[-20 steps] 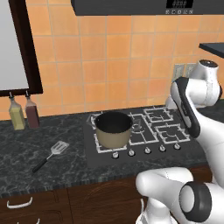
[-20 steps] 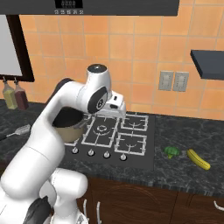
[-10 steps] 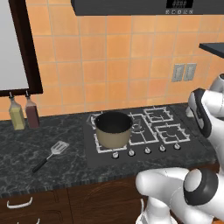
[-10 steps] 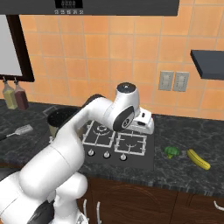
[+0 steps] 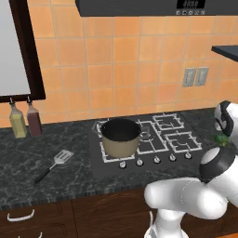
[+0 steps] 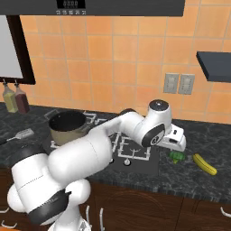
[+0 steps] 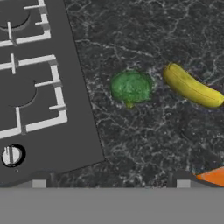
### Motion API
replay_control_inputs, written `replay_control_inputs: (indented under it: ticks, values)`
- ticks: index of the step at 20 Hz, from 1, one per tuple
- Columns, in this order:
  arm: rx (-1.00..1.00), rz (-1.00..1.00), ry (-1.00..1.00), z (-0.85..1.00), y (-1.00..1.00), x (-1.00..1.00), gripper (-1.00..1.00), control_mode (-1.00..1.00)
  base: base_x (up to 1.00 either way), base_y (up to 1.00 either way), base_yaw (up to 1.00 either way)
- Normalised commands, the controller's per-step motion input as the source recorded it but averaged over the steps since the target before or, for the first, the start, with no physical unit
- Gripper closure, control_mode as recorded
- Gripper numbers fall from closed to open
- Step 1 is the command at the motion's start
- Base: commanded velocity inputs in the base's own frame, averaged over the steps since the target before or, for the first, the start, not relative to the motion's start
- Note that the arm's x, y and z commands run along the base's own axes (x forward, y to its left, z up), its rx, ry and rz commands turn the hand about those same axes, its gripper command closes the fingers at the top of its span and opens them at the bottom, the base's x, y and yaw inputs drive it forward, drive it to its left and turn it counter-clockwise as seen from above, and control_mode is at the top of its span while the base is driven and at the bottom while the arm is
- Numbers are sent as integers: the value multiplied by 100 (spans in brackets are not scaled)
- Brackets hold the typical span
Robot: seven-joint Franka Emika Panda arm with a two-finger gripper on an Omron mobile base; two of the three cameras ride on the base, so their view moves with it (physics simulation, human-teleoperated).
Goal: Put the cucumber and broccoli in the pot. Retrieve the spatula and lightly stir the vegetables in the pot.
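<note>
The broccoli (image 7: 131,86), a dark green floret, lies on the black counter just right of the stove. The yellow-green cucumber (image 7: 192,86) lies beside it, a little apart. In the right base view the broccoli (image 6: 177,156) and cucumber (image 6: 204,164) sit below my gripper (image 6: 177,145), which hovers above the broccoli. My gripper (image 7: 111,184) is open and holds nothing. The tan pot (image 5: 121,137) stands on the front left burner, its dark inside showing. The spatula (image 5: 53,165) lies flat on the counter left of the stove.
The stove (image 5: 148,139) has white grates and a row of knobs (image 5: 155,160) along its front. Two bottles (image 5: 25,120) stand by the back wall at the left. A dark shelf (image 6: 214,65) juts from the wall at the upper right.
The arm has swung right, from over the stove near the pot to above the counter beside the broccoli and cucumber. The jaws stayed wide open.
</note>
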Motion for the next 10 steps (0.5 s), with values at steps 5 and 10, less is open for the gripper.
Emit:
replay_control_inputs:
  ticks: [5, 10]
  values:
    - [0, -1, 0, -26, -84, 22, -100, -100, 0, 0, 0]
    - [0, 0, 0, -28, -53, 38, -100, -100, 0, 0, 0]
